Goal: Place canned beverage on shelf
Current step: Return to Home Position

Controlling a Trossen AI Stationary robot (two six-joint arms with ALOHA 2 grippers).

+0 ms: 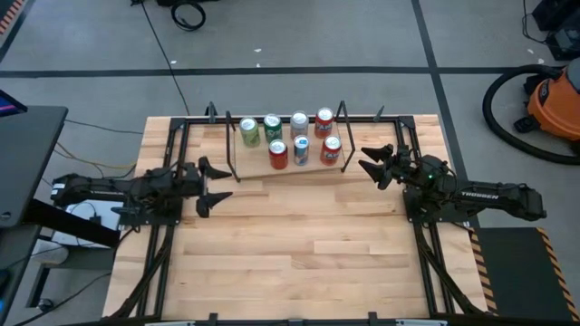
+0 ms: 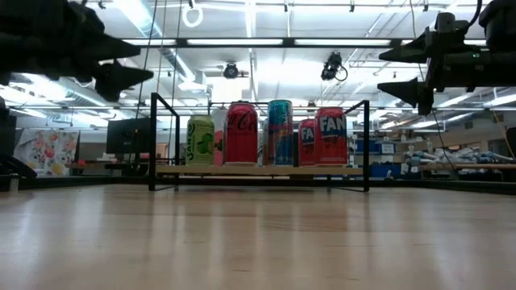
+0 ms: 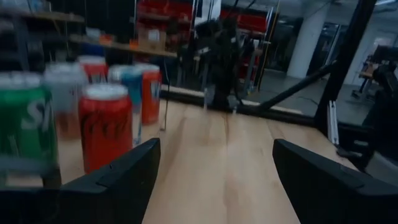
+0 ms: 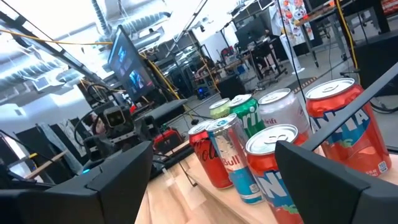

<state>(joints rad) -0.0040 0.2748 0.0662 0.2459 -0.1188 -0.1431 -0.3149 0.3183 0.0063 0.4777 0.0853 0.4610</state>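
**Operator:** Where were the cans?

**Observer:** You had seven of them upright on the low plywood shelf with thin black rod uprights. The pale green soda can stood in the shelf's back row, at the end nearest your left arm. Along that row came a dark green can, a silver-white can and a red-orange can. The shelf's front row held a red cola can, a slim blue-and-silver can and a second red-orange can. They were packed close together, the rows slightly staggered.

**Operator:** And the grippers?

**Observer:** Your left gripper hung off the shelf's left-arm end, a little forward of its front edge and apart from the rods. Its fingers were spread wide and held nothing. Your right gripper sat just beside the shelf's other end, near the front red-orange can but not touching it. Its fingers were also parted and it was empty. In the low view both hung above the height of the shelf board.

**Operator:** What lay around the shelf?

**Observer:** The pale plank tabletop stretched out in front of the shelf. An orange shop vacuum stood on the floor, well beyond the shelf's right-arm end.
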